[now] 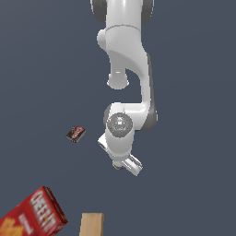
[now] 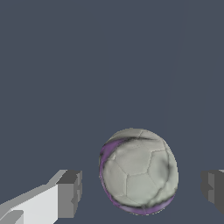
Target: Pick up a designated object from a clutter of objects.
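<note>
The designated object, a small whitish ball with purplish markings, rests on the dark floor and fills the lower part of the wrist view. My gripper is open, with one grey fingertip on one side of the ball and the other fingertip on the opposite side, both apart from it. In the exterior view the gripper points down at the middle of the scene, and the arm's hand hides almost all of the ball there.
Of the clutter, a small dark packet lies toward the exterior view's left of the arm. A red Cheez-It box and a tan wooden block sit at the bottom edge.
</note>
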Controlling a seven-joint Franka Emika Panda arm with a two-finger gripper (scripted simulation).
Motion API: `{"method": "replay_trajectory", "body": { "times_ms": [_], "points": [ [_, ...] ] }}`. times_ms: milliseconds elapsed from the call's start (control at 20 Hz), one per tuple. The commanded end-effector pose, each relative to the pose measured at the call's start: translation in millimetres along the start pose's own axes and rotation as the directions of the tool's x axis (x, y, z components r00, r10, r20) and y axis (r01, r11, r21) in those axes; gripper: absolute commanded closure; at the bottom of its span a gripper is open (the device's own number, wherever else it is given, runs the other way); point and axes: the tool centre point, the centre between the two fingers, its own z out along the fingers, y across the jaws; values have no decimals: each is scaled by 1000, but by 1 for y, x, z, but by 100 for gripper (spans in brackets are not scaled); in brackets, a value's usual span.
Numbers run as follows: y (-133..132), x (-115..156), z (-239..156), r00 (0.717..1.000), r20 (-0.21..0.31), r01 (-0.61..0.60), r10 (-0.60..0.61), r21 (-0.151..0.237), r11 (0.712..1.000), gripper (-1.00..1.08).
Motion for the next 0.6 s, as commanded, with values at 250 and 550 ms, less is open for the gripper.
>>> {"method": "replay_trajectory", "body": {
  "times_ms": [250,550],
  "points": [
    [0,1,23,1000,0,-2,2,0,1000,-92],
    [-1,1,22,1000,0,-2,2,0,1000,108]
  ]
}}
